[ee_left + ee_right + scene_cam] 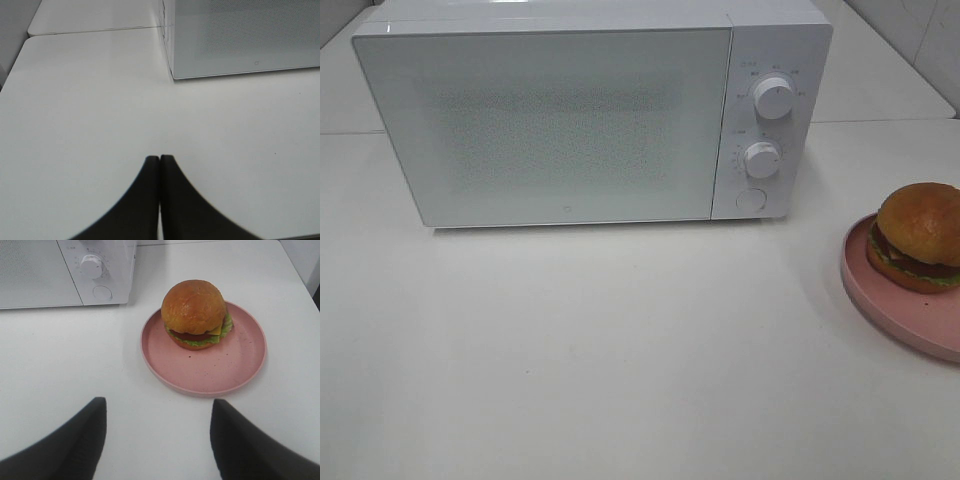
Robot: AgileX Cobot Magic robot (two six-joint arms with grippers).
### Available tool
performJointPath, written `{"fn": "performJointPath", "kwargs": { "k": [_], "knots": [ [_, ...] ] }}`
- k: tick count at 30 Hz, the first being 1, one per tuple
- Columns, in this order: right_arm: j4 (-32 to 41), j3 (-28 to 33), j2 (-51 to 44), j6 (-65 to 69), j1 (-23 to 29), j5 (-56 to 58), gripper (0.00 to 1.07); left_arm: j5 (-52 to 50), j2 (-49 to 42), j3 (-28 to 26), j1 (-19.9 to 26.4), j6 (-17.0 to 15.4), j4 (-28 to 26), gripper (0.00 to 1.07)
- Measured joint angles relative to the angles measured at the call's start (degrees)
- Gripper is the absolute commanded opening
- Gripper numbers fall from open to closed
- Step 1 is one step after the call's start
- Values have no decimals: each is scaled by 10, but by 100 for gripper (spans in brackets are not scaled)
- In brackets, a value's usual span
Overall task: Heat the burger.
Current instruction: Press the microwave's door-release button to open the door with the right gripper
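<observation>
Nearest the cameras, the 2 claws differ. The left gripper [159, 165] has its 2 dark fingers pressed together with nothing between them. It is poised above the bare white table [620, 350], out in front of the microwave's left corner. The right gripper [159, 402] is empty, its fingers spread wide apart and aimed at the pink plate [210, 372] just ahead of it.

The burger [194, 310] sits upright toward the far side of that plate, bun on top, with lettuce and a yellow layer showing at its side. The plate rests on the right part of the table, to the right of the microwave [550, 120] and nearer the robot than its front face.

Farther back, the microwave's door [560, 125] is fully shut. Right of the door stand 2 knobs, the upper knob [774, 98] and the lower knob [761, 158], with 1 round button [751, 199] beneath them.

By this layout, no part of the task looks done: the burger is untouched and outside, and the door is closed. Opening the door, carrying the burger in (probably on its plate), shutting the door and setting a knob all appear to remain.

A wide bare stretch of table lies in front of the door, which should leave room for it to swing and for the carry across. Which side the door hinges on cannot be told. The table's right edge shows near the plate in the right wrist view, so a grasp there has little margin on that side. At the far left, the table ends in a rounded corner, with a seam to a second surface behind.
</observation>
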Motion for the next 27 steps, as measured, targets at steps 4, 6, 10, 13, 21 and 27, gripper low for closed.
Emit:
{"fn": "performJointPath", "kwargs": {
  "k": [4,6,10,13,21,27],
  "knots": [
    [0,-5,56,-1,0,-43,57,0,0,0,0,0,0,0],
    [0,-5,105,-3,0,-78,57,0,0,0,0,0,0,0],
    [0,-5,150,-4,0,-117,57,0,0,0,0,0,0,0],
    [0,-5,194,-4,0,-157,57,0,0,0,0,0,0,0],
    [0,-5,308,-5,0,-285,54,0,0,0,0,0,0,0],
    [0,-5,394,-5,0,-375,51,0,0,0,0,0,0,0]
  ]
}}
